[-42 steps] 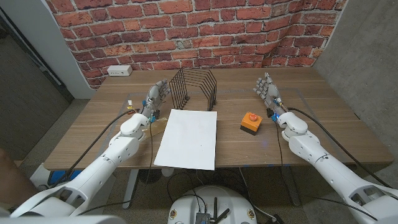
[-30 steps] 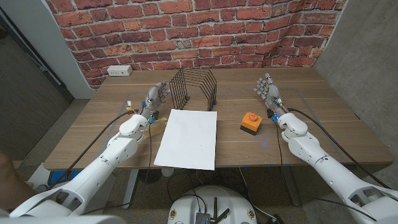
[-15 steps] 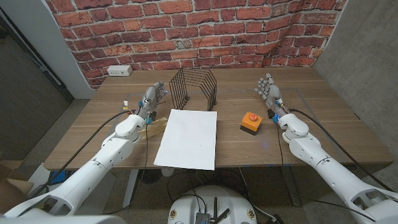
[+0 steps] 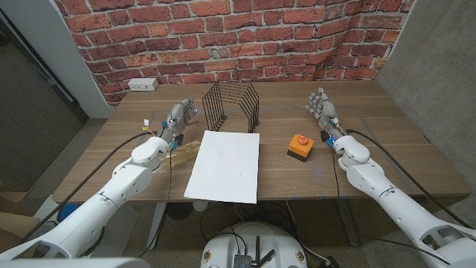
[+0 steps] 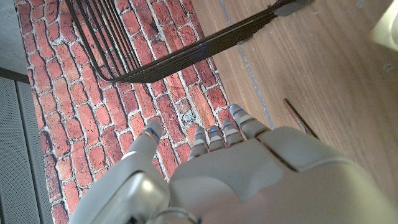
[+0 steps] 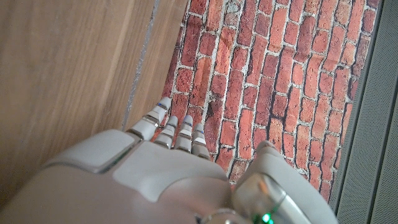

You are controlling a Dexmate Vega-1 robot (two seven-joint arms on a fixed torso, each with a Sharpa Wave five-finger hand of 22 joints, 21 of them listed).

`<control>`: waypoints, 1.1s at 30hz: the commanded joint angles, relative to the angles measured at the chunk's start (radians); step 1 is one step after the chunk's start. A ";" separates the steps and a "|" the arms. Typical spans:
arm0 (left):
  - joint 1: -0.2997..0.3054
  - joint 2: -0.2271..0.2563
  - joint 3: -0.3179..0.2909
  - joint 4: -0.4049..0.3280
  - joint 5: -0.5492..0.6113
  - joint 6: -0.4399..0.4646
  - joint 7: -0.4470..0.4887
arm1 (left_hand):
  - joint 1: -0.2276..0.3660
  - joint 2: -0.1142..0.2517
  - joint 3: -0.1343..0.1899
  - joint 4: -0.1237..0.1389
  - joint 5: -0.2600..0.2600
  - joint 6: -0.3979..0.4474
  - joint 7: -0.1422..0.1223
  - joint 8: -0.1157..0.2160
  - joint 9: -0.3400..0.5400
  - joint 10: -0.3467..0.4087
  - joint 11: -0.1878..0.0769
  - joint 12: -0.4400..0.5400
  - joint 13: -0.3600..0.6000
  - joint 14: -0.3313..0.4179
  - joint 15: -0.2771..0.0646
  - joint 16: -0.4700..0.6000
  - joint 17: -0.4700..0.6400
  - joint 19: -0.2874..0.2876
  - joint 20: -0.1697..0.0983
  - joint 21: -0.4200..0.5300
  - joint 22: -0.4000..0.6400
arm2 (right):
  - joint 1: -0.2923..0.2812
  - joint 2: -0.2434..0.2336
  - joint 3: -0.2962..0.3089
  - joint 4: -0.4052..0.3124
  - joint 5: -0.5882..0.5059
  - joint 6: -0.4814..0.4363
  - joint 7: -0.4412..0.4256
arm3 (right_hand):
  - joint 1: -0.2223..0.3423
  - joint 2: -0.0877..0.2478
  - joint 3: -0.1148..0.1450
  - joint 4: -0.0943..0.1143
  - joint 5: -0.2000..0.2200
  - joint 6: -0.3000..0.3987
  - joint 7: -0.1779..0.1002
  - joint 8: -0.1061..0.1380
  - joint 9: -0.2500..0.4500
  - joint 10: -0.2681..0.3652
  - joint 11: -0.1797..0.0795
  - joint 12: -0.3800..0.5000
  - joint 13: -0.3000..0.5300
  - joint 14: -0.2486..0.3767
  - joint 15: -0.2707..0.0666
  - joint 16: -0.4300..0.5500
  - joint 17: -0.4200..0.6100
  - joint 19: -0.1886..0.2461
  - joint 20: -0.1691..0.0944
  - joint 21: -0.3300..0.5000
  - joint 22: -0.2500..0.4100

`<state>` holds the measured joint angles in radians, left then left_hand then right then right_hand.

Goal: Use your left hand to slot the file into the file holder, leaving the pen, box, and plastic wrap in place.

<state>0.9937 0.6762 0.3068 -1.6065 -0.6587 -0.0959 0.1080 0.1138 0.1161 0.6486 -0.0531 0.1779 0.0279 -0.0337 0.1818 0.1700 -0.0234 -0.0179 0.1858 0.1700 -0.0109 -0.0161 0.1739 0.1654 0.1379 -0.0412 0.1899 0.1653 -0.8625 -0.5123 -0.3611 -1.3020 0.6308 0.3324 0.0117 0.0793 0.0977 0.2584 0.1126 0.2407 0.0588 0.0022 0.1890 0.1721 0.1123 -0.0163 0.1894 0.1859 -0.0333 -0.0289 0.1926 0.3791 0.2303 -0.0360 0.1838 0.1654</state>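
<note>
One white file (image 4: 224, 165) lies flat on the surface (image 4: 387, 156), long axis running from the robot toward the brick wall, far short edge just in front of the black wire file holder (image 4: 231, 105). Left hand (image 4: 177, 119) sits left of the holder, fingers apart, holding nothing, clear of the file. Right hand (image 4: 321, 106) stands well right, fingers spread, empty. Orange box with a red button (image 4: 300, 146) sits between the file and the right arm.
</note>
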 commanded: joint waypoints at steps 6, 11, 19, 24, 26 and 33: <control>0.058 0.113 -0.044 -0.174 -0.054 0.171 0.038 | 0.016 0.014 -0.001 -0.022 -0.003 -0.004 -0.007 -0.002 0.003 -0.004 -0.009 0.005 0.004 0.001 -0.009 0.003 0.001 -0.001 -0.036 -0.002 0.003 | 0.004 -0.003 0.007 0.025 0.008 0.006 0.008 | 0.008 0.032 0.013 -0.003 0.004 0.009 -0.001 0.002 0.003 0.001 -0.008 0.005 0.002 -0.001 -0.017 0.001 -0.005 0.004 -0.029 0.003 0.001; 0.079 0.142 -0.061 -0.222 -0.064 0.207 0.057 | 0.019 0.011 -0.001 -0.030 -0.004 -0.003 -0.006 -0.002 0.003 -0.002 -0.009 0.006 0.004 0.003 -0.009 0.003 0.001 -0.002 -0.037 -0.002 0.003 | 0.020 0.000 0.006 0.052 0.021 0.000 0.034 | 0.008 0.032 0.014 -0.004 0.004 0.009 0.000 0.002 0.003 0.000 -0.007 0.004 0.002 -0.001 -0.013 0.001 -0.007 0.003 -0.027 0.002 0.001; 0.111 0.214 -0.092 -0.306 -0.077 0.289 0.076 | 0.040 0.009 0.005 -0.065 -0.004 0.024 -0.012 0.006 0.003 0.028 -0.005 0.013 0.004 0.033 0.001 0.009 0.001 0.012 -0.035 0.001 0.002 | 0.029 -0.001 0.009 0.070 0.028 0.002 0.051 | 0.009 0.032 0.016 -0.004 0.004 0.011 0.002 0.001 0.003 -0.002 -0.005 0.003 0.001 -0.003 -0.007 0.001 -0.011 0.001 -0.024 0.002 0.001; 0.153 0.250 -0.130 -0.361 -0.098 0.332 0.106 | 0.049 0.010 0.008 -0.077 -0.003 0.028 -0.015 0.006 0.003 0.038 0.003 0.015 0.004 0.039 0.005 0.009 0.000 0.015 -0.036 0.000 0.001 | 0.029 -0.005 0.011 0.071 0.032 -0.003 0.055 | 0.008 0.032 0.017 -0.004 0.004 0.011 0.002 0.001 0.003 -0.002 -0.006 0.003 0.001 -0.002 -0.007 0.002 -0.013 0.001 -0.023 0.002 0.001; 0.169 0.262 -0.145 -0.385 -0.109 0.354 0.122 | 0.053 0.010 0.009 -0.083 -0.003 0.029 -0.012 0.005 0.003 0.040 0.010 0.015 0.004 0.045 0.008 0.010 0.000 0.016 -0.037 0.000 0.001 | 0.029 -0.007 0.012 0.073 0.035 -0.004 0.060 | 0.009 0.033 0.018 -0.004 0.004 0.012 0.003 0.001 0.003 -0.002 -0.006 0.003 0.001 -0.001 -0.006 0.002 -0.014 0.002 -0.023 0.003 0.001; 0.215 0.296 -0.191 -0.444 -0.148 0.416 0.150 | 0.066 0.007 0.012 -0.100 -0.002 0.022 0.000 0.000 0.003 0.041 0.025 0.011 0.004 0.053 0.017 0.008 0.001 0.018 -0.039 -0.002 0.000 | 0.037 -0.004 0.011 0.087 0.037 0.000 0.072 | 0.009 0.034 0.021 -0.004 0.004 0.012 0.003 0.001 0.003 -0.001 -0.007 0.003 0.001 0.000 -0.005 0.003 -0.017 0.003 -0.022 0.003 0.001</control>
<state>1.1454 0.9135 0.1777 -1.9566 -0.7589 0.2280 0.2154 0.1665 0.1239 0.6568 -0.1442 0.1779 0.0477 -0.0460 0.1818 0.1699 0.0161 -0.0002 0.1963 0.1698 0.0342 -0.0036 0.1778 0.1629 0.1470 -0.0320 0.1898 0.1628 -0.8345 -0.5158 -0.3515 -1.2327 0.6601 0.3323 0.0652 0.0793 0.0977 0.2703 0.1087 0.2406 0.0622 0.0058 0.1889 0.1723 0.1122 -0.0162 0.1894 0.1861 -0.0333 -0.0288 0.1926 0.3616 0.2303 -0.0359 0.1838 0.1653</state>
